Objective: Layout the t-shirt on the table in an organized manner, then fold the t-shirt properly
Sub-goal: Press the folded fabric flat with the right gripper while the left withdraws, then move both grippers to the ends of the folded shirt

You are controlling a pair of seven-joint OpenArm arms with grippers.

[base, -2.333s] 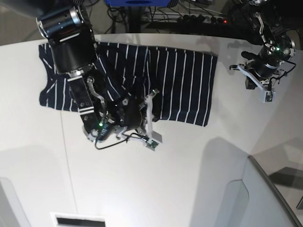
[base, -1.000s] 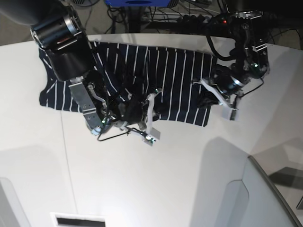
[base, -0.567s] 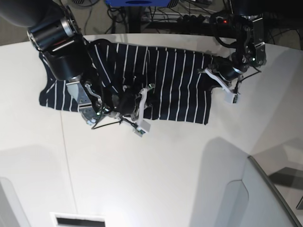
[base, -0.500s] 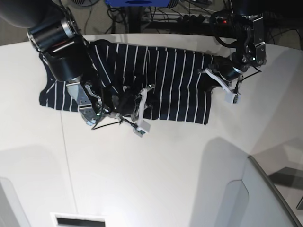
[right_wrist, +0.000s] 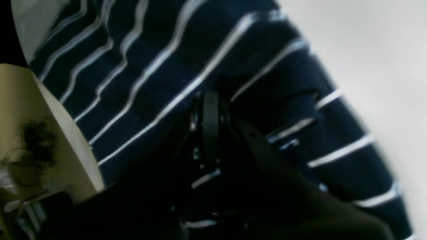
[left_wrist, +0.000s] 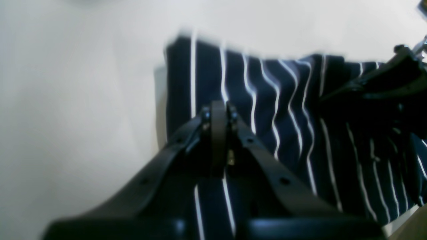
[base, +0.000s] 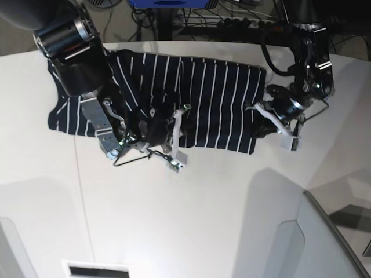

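Observation:
The navy white-striped t-shirt (base: 214, 98) lies spread across the far part of the white table (base: 191, 220). My right gripper (base: 185, 127) sits low on the shirt's near hem, where the cloth looks bunched and dark. In the right wrist view its fingers (right_wrist: 210, 110) are shut and pressed into the t-shirt (right_wrist: 160, 66). My left gripper (base: 258, 126) is at the shirt's right edge. The left wrist view shows those fingers (left_wrist: 218, 116) shut over the t-shirt (left_wrist: 273, 100). Neither view shows whether any cloth is pinched.
A grey-white raised panel (base: 324, 243) stands at the near right. The table's curved far edge (base: 191, 41) has cables and dark equipment behind it. A thin seam (base: 81, 191) runs down the tabletop on the left.
My left gripper has moved in from beside the shirt to its right edge. The right gripper has barely shifted on the hem. The shirt keeps its outline.

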